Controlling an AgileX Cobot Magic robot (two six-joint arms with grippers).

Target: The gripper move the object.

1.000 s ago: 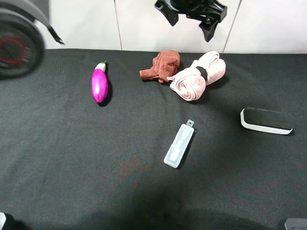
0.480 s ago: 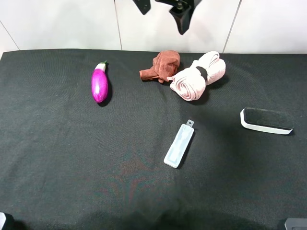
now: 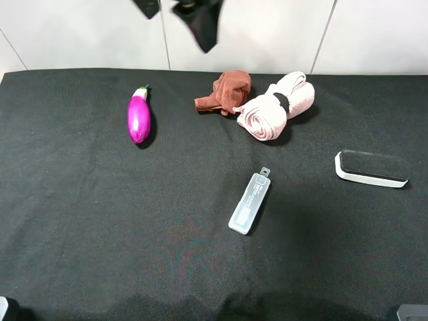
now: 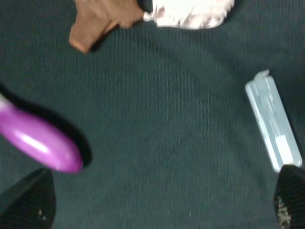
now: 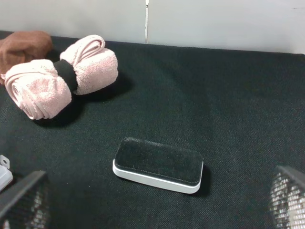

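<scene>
A purple toy eggplant (image 3: pixel 138 118) lies at the back left of the black cloth; it also shows in the left wrist view (image 4: pixel 38 141). A clear plastic case (image 3: pixel 249 202) lies near the middle, also seen in the left wrist view (image 4: pixel 273 125). My left gripper (image 3: pixel 175 17) hangs high above the back edge, open and empty, between the eggplant and the brown cloth (image 3: pixel 226 91); its fingertips (image 4: pixel 26 202) frame the left wrist view. My right gripper (image 5: pixel 155 200) is open and empty, facing a black eraser with a white base (image 5: pixel 158 164).
A rolled pink towel with a black band (image 3: pixel 275 105) lies beside the brown cloth at the back; it also shows in the right wrist view (image 5: pixel 59 76). The eraser (image 3: pixel 372 168) sits at the right. A white wall (image 3: pixel 374 33) borders the table's back edge.
My left gripper has swung left along the top of the view, from above the towel to above the gap between eggplant and brown cloth. The objects have not moved.
</scene>
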